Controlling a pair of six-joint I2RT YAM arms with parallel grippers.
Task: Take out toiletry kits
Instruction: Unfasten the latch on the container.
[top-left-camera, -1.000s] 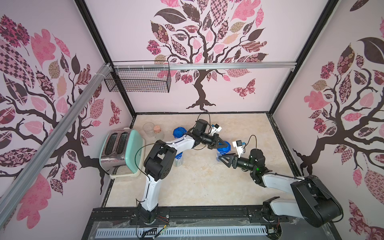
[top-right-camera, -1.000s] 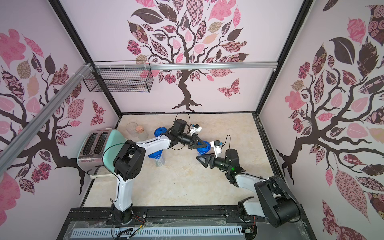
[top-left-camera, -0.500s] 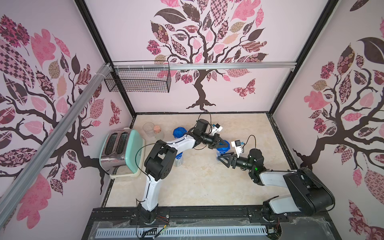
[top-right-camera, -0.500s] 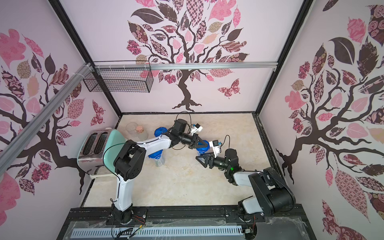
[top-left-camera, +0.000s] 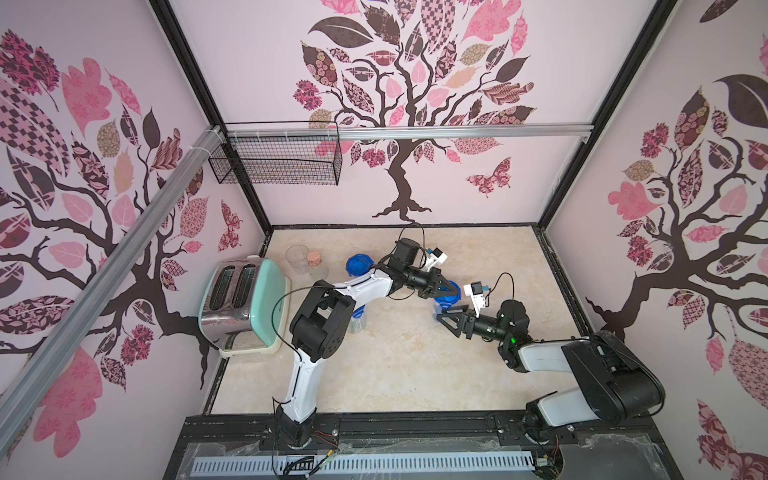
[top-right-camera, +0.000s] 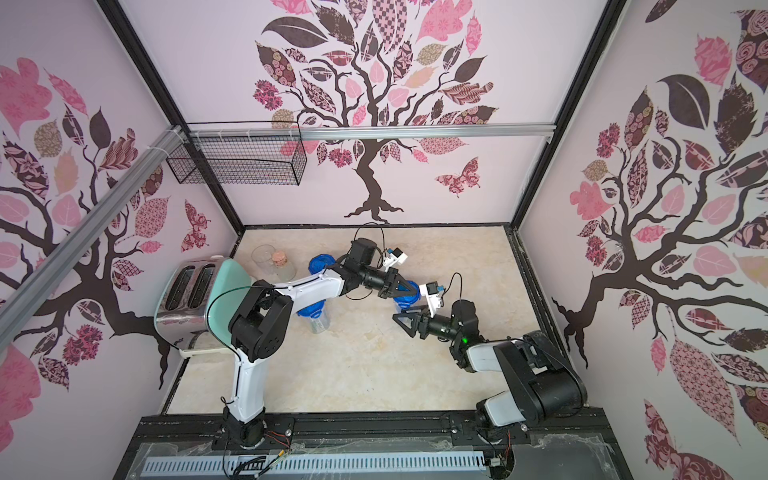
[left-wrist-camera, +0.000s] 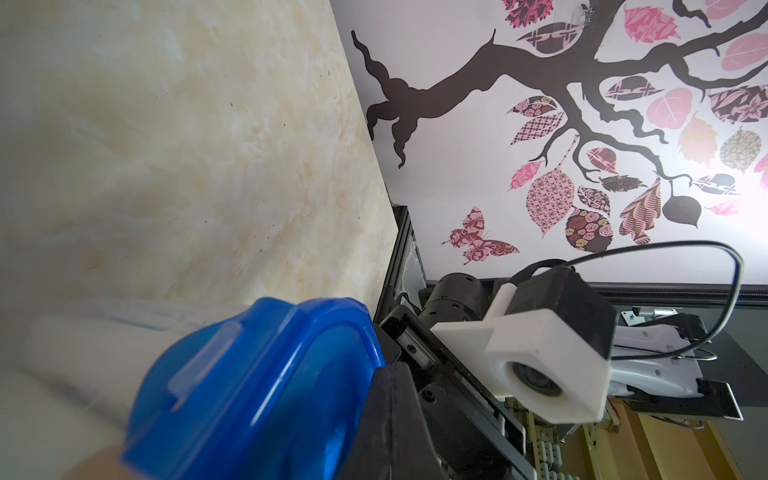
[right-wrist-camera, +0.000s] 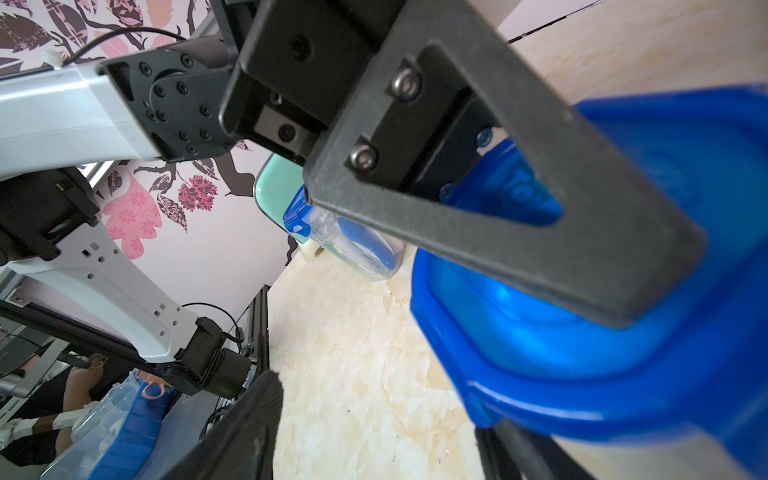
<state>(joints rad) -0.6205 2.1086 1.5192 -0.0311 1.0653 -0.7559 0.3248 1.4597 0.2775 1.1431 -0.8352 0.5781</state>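
Observation:
A clear canister with a blue clip lid (top-left-camera: 452, 296) (top-right-camera: 406, 298) stands mid-floor. My left gripper (top-left-camera: 450, 287) (top-right-camera: 408, 286) (left-wrist-camera: 390, 370) is shut, its tips resting on that lid (left-wrist-camera: 257, 395) with nothing between them. Just in front of the canister, my right gripper (top-left-camera: 443, 322) (top-right-camera: 401, 323) (right-wrist-camera: 374, 436) is open. One of its fingers (right-wrist-camera: 519, 449) sits under the lid's rim (right-wrist-camera: 582, 353), and bare floor shows between the jaws. Toiletry kit items (right-wrist-camera: 359, 245) show only through the clear wall of a second canister; something white (left-wrist-camera: 79, 353) shows blurred inside the near one.
Two more blue-lidded canisters stand at the back (top-left-camera: 358, 264) and under my left arm (top-left-camera: 357, 322). A clear cup (top-left-camera: 297, 257) and a cork-stoppered jar (top-left-camera: 313, 261) stand by a mint toaster (top-left-camera: 241, 303) at the left. A wire basket (top-left-camera: 278, 160) hangs on the wall.
My right arm's rear links have swung slightly, while its gripper stays beside the canister with its jaws a little narrower. My left gripper has not moved from the lid.

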